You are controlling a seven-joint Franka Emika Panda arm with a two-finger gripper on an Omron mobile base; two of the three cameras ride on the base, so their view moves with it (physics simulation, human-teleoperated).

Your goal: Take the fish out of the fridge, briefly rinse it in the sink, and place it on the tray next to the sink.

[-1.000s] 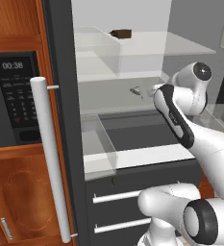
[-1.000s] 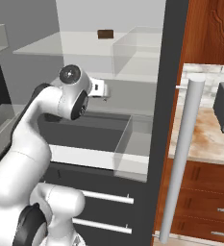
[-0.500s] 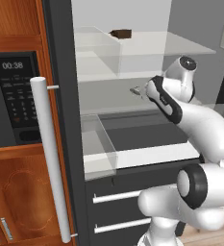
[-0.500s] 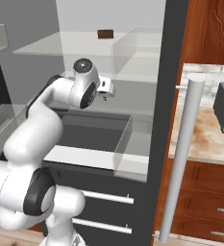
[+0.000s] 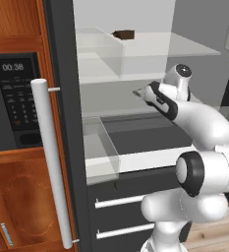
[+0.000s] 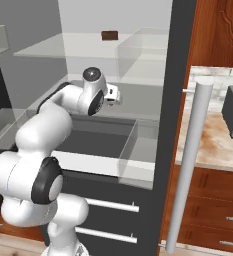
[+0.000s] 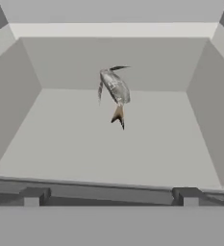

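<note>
Hand view: fish [image 7: 114, 89] lies inside fridge [image 7: 60, 134].

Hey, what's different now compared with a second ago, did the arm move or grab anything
The arm has moved the gripper slightly further in along the middle shelf, toward the fish. The jaws are open; nothing has been taken hold of. The fish, the dark brown block on the upper shelf and the drawer stayed where they were.
</note>
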